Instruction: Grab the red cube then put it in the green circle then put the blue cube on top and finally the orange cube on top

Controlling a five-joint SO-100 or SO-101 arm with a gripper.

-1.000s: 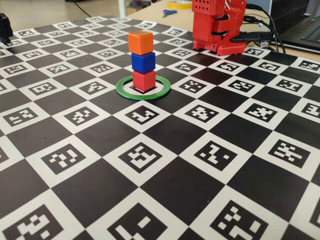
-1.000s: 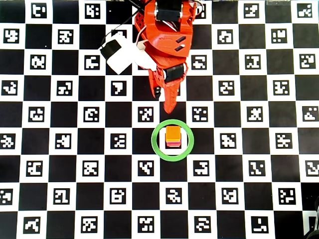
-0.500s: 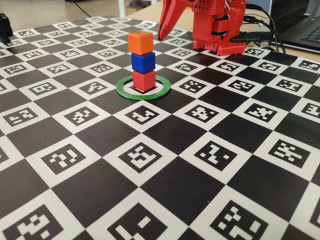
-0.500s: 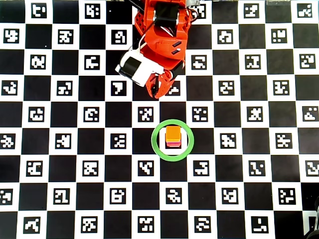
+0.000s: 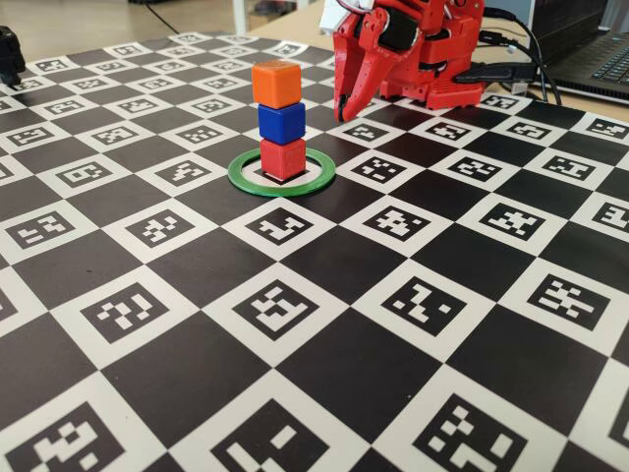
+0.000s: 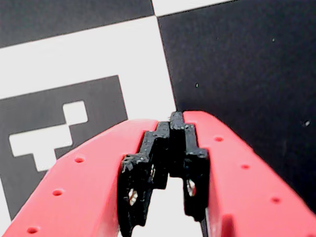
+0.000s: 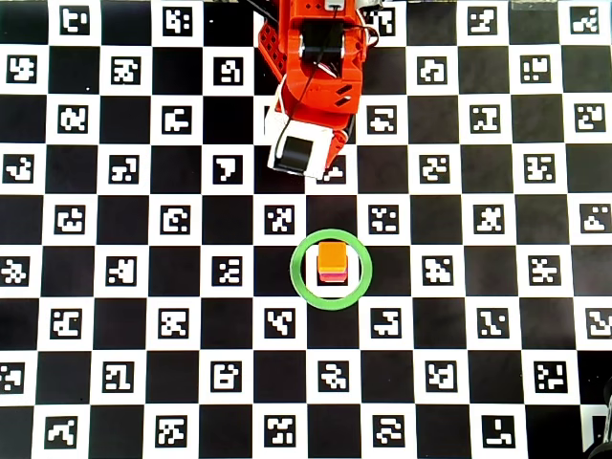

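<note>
Black-and-white checkered board (image 5: pixel 324 374) filling nearly the whole fixed view, every white square printed with a coded marker. Left of centre, upper half: green circle (image 5: pixel 319 174) flat on the board, red cube (image 5: pixel 283 159) resting inside it. Upper right: red arm base (image 5: pixel 442 84) at the board's far edge. Centre of the overhead view: same ring (image 7: pixel 298 277).

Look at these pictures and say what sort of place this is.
Probably a robotics lab or workshop bench: a marker-printed checkerboard mat covers the table, with cables and scissors behind the red arm.
</note>
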